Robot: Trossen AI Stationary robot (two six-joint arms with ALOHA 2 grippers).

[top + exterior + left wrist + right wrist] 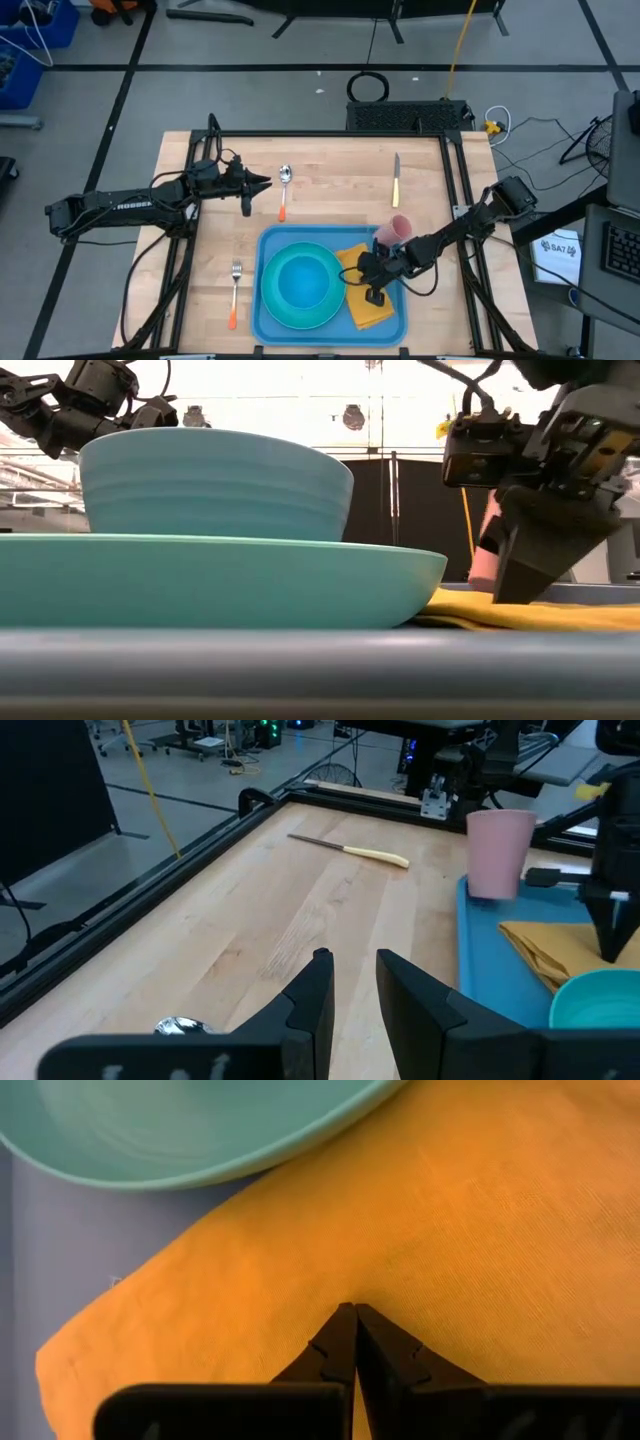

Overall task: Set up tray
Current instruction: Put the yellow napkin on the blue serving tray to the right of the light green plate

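The blue tray (268, 243) lies at the table's near edge. On its left half sits a turquoise plate (300, 283) with a turquoise bowl (215, 480) in it. An orange-yellow napkin (368, 310) lies flat on the tray's right half, its left edge under the plate's rim. A pink cup (394, 230) lies tipped over at the tray's far right corner. My right gripper (376, 297) is shut, its tips down on the napkin. My left gripper (262, 183) hovers over the table's far left part beside the spoon (285, 188), fingers slightly open, touching nothing. My right gripper meets the napkin's middle part (350, 1285) with its shut fingertips (518, 592), coming from above and pointing down. No cloth shows between the fingers. The napkin (545, 618) lies flat on the tray beneath them.
A fork (235, 292) with an orange handle lies left of the tray. A knife (396, 178) with a yellow handle lies near the far edge, right of centre. Bare wood (330, 190) shows between spoon and knife. Black rails (460, 190) border the table.
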